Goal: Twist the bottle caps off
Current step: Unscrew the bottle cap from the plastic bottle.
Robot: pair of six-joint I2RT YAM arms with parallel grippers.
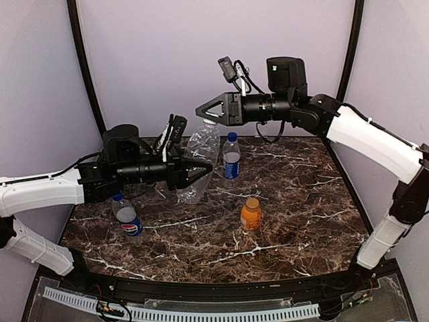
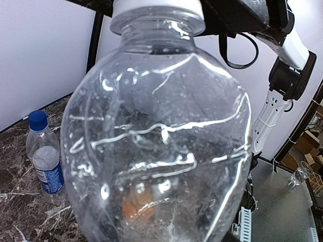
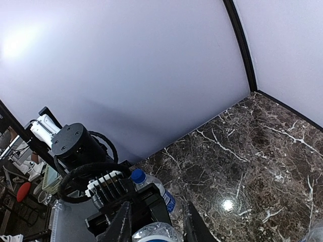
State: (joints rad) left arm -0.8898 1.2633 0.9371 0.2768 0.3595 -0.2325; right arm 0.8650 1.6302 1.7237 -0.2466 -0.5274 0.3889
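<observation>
The left hand pinches the clear unlabelled bottle by its body, tilted over the table, while the right hand presses its 2 fingers against either side of the white cap.

Clear unlabelled bottle, slightly tilted, white cap on

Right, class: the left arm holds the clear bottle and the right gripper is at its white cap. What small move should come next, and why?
Probably pinch the right gripper firmly onto the white cap before any twist. Its fingers straddle the cap, but firm contact is not clear from these views, while the left gripper grips the clear bottle, tilted, ready to brace it.
</observation>
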